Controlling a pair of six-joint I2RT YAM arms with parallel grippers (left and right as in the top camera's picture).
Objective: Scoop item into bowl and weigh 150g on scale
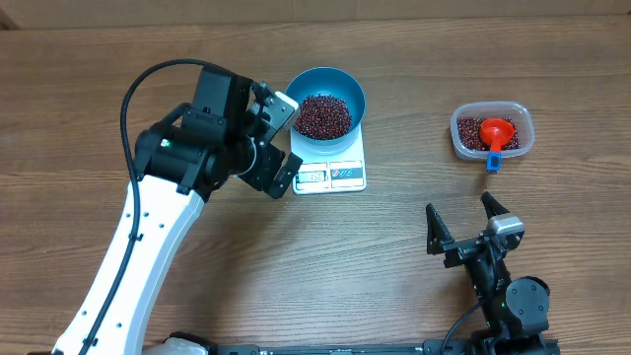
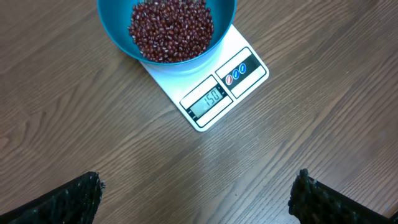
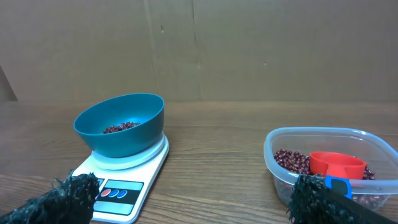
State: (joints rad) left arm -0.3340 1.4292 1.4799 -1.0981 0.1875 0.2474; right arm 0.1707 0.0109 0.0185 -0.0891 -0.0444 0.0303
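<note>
Padded black fingertips (image 2: 74,199) of the left gripper (image 2: 198,183) frame the bottom of the left wrist view, spread as wide as they go and clasping nothing, with only bare table (image 2: 93,124) between them. Just beyond stands the scale (image 2: 174,81), its display (image 2: 208,101) appearing to read 150. On its platform rests the bowl (image 2: 115,25), holding a loose heap of beans (image 2: 171,28). Judging by that reading, the scooping is finished and the step in hand is checking the weight. What remains calls for little more than drawing the arm away without nudging scale or bowl, since any touch would upset the figure. Farther across the table, the right gripper (image 1: 459,209) hovers with its jaws likewise parted and empty, well apart from the clear tub (image 1: 456,133). The tub holds the leftover beans, and the red scoop (image 1: 496,131) lies among them, its blue handle hanging over the rim.
</note>
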